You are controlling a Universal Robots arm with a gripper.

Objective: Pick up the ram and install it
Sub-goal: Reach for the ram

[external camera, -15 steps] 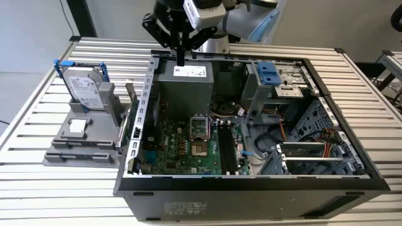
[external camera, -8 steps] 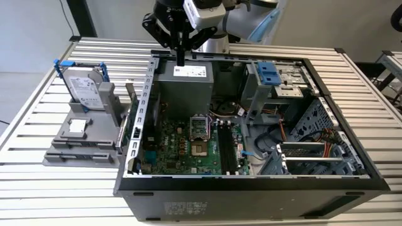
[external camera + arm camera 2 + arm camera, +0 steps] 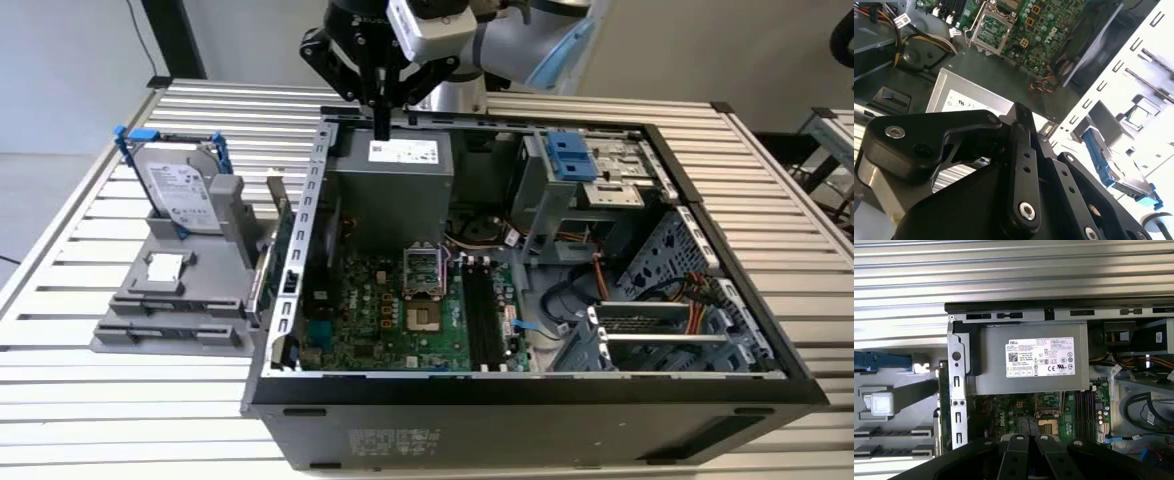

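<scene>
- The gripper (image 3: 383,126) hangs over the far end of the open computer case (image 3: 534,415), right above the grey power supply (image 3: 394,185).
- Its fingers are drawn together into one narrow dark tip pointing straight down. In both wrist views they look closed on themselves, with no board between them.
- The ram (image 3: 944,405), as far as I can tell, is the thin green board standing on edge in the first wrist view. It sits just beside the outer face of the case's side wall, along the grey holder (image 3: 160,320), and is well apart from the gripper.
- On that same holder, on the exterior view's left, a silver hard drive in a blue frame (image 3: 180,185) stands tilted upright.
- Inside the case, the green motherboard (image 3: 367,320) lies flat, with the CPU socket (image 3: 424,270) near its middle.
- The long black memory slots (image 3: 483,315) run just beside the socket, on the exterior view's right.
- Everything rests on a bench (image 3: 107,420) of pale metal slats.
</scene>
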